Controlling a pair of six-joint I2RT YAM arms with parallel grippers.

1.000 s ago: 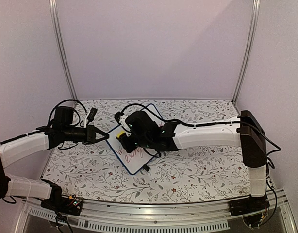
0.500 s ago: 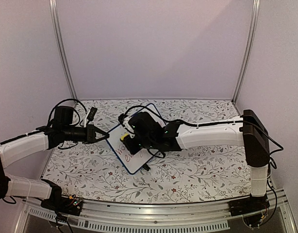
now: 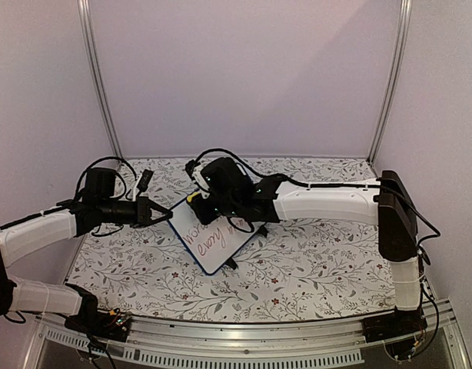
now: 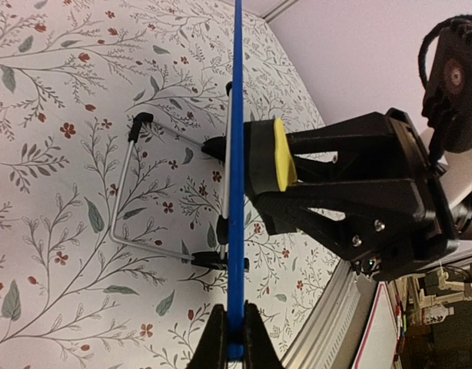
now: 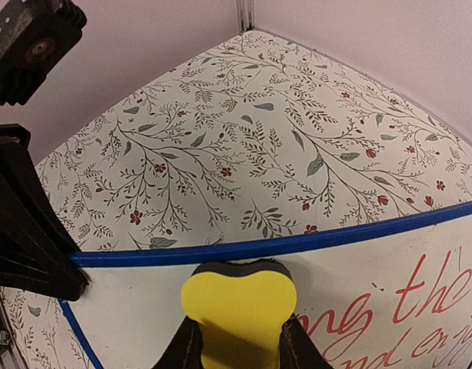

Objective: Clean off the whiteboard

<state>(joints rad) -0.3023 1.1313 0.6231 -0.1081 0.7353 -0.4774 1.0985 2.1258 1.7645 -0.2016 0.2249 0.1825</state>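
From above: two arms meet over one floral-covered table [image 3: 320, 269]. One white board [image 3: 221, 242] stands propped left of centre and carries two lines of red writing [image 3: 209, 237]. The left gripper [image 3: 164, 217] is clamped on the board's left edge. The right gripper [image 3: 196, 202] reaches across from the right and grips one yellow eraser [image 3: 191, 197] at the board's upper left corner.

Left wrist: the board appears edge-on, its blue frame [image 4: 236, 192] a single thin line running up the picture. The left gripper's two fingers [image 4: 214, 342] pinch the frame at the bottom. On the left side of the board, one bent wire stand [image 4: 122, 192] rests on the table, with three black tips showing. On the other side, the right gripper's two black fingers close on the eraser [image 4: 281, 154], whose dark pad lies against the board's face.

Right wrist: the eraser [image 5: 237, 307] sits squeezed between two fingers, against the white surface just below the blue top edge. Red writing [image 5: 409, 296] runs off to the right, with parts of two lines showing. At far left the black left gripper [image 5: 28, 254] holds the board's edge, near the corner. The table [image 5: 244, 146] spreads out behind the board.
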